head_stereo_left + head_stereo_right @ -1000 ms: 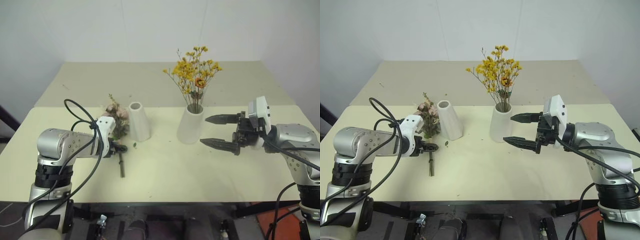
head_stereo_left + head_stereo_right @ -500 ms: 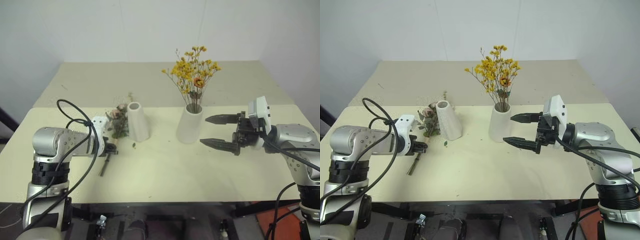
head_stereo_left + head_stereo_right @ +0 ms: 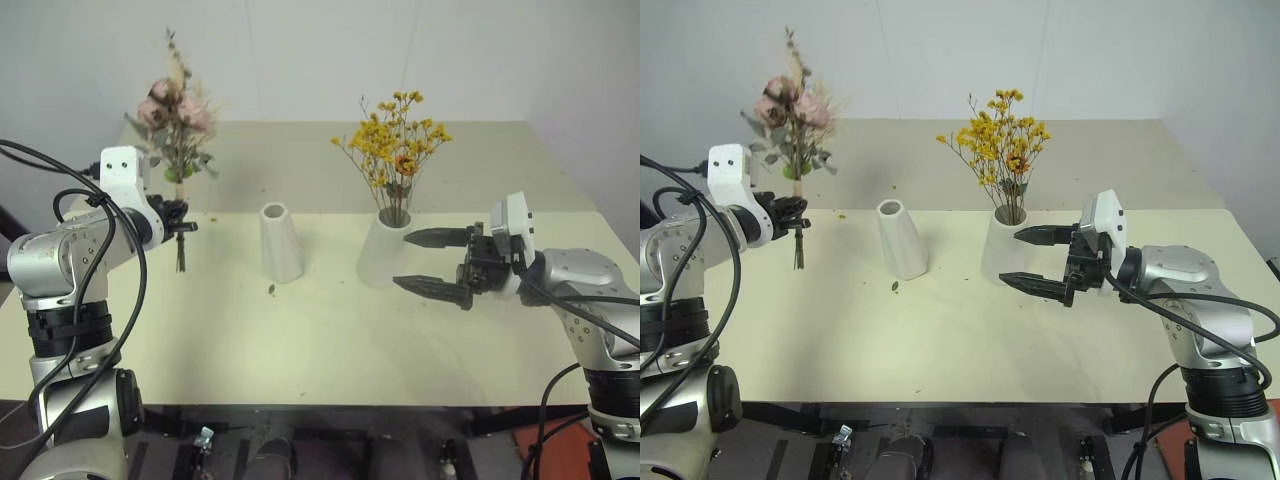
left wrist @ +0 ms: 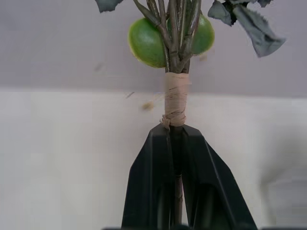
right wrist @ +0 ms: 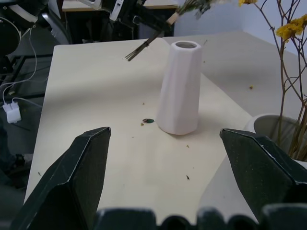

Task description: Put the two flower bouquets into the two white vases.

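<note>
The left gripper [image 3: 187,227] is clamped on the stems of the pink rose bouquet [image 3: 172,115], held upright above the desk [image 3: 300,340], left of the slim vase [image 3: 279,243]. The right gripper [image 3: 430,262] gapes empty beside the stout vase [image 3: 380,250].

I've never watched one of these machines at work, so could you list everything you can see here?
rose bouquet: one, dusty pink with green leaves, held upright above the table's left side
yellow spray: one, yellow-orange, standing in the stout vase
slim vase: one, white, empty, mid-table
stout vase: one, white, right of the slim vase
leaf scrap: one, dark green, in front of the slim vase
table: one, pale cream
left gripper: black jaws shut on the rose stems
right gripper: black jaws open, beside the stout vase
</note>
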